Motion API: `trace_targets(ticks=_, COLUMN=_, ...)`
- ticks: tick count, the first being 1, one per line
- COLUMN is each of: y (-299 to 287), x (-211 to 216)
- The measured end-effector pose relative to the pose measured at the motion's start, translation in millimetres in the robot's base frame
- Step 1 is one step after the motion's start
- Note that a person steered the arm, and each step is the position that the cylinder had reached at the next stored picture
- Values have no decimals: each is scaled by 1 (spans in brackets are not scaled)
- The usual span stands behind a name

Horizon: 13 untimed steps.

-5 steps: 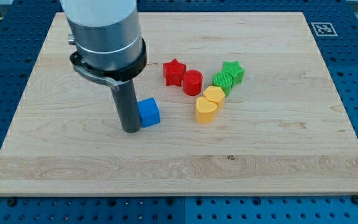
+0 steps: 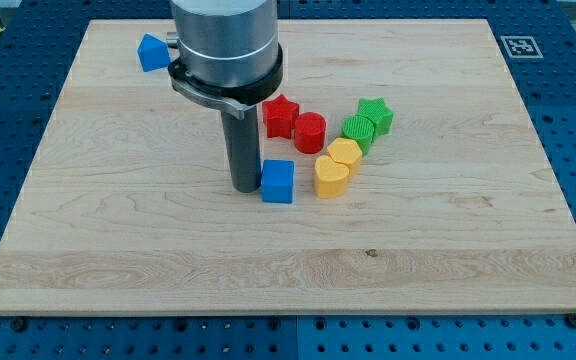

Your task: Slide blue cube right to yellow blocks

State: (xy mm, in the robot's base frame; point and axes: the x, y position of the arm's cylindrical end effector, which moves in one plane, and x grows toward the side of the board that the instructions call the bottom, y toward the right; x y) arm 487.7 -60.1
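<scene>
Blue cube (image 2: 278,181) sits just left of yellow blocks (image 2: 336,166), not touching. My tip (image 2: 245,187) is pressed vs. its left face; nothing gripped. Judged light, rigid, slippery; best pushed mid-face.

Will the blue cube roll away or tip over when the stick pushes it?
Probably neither. The blue cube sits flat on the smooth wooden board, so it should slide rather than roll. It looks squat, so tipping seems unlikely. My tip touches its left side near one edge, so the cube might turn a little on its way toward the yellow blocks.
</scene>
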Motion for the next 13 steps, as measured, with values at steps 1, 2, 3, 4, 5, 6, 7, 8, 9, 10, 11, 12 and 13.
trace_targets(ticks=1, y=-26, x=-15)
trace_targets(ticks=2, y=-27, x=-32)
trace_targets(ticks=3, y=-12, x=-44)
trace_targets(ticks=4, y=0, x=-44)
trace_targets(ticks=5, y=22, x=-21)
trace_targets(ticks=6, y=24, x=1)
trace_targets(ticks=7, y=30, x=14)
trace_targets(ticks=8, y=37, x=26)
trace_targets(ticks=9, y=40, x=43)
trace_targets(ticks=10, y=57, x=44)
trace_targets(ticks=11, y=63, x=63)
trace_targets(ticks=12, y=69, x=73)
trace_targets(ticks=13, y=69, x=73)
